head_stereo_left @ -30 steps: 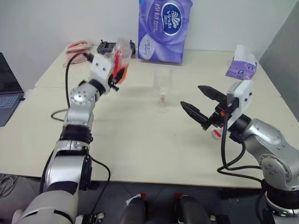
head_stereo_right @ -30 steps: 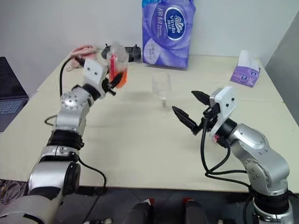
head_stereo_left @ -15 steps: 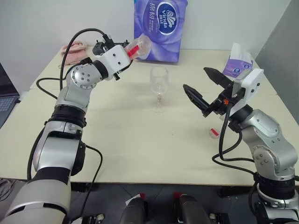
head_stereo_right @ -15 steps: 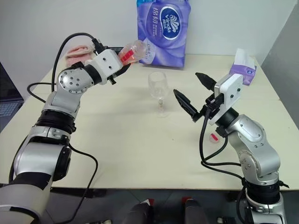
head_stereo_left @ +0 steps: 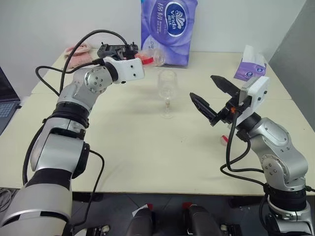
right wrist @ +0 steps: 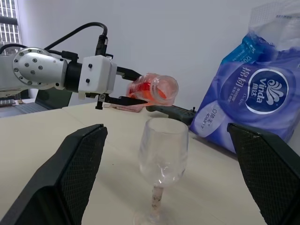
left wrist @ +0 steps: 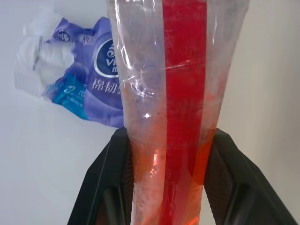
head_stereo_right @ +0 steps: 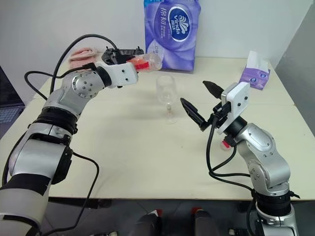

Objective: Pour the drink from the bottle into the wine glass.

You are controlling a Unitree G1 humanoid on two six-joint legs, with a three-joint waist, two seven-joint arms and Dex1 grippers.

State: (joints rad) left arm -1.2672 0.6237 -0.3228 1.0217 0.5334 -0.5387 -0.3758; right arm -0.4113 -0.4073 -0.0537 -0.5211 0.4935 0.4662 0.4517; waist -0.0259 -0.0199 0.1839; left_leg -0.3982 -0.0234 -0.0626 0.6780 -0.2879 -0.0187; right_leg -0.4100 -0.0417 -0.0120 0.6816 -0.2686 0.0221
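Over table [head_stereo_left: 147,147], left fingers [right wrist: 123,85] clamp tipped bottle [right wrist: 154,89]; right fingers [head_stereo_left: 211,98] spread, empty.

Head stereo pair: above, facing forward-down over counter [head_stereo_left: 147,147]. Left wrist: close on bottle [left wrist: 173,93]. Right wrist: level, facing wine glass [right wrist: 161,154]; bottle shared.

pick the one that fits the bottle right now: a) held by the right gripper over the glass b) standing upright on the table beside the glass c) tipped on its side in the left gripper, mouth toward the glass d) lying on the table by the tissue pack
c: the bottle lies tipped nearly level in the left gripper, its open mouth just above and beside the wine glass, while the right gripper hangs open with nothing in it.
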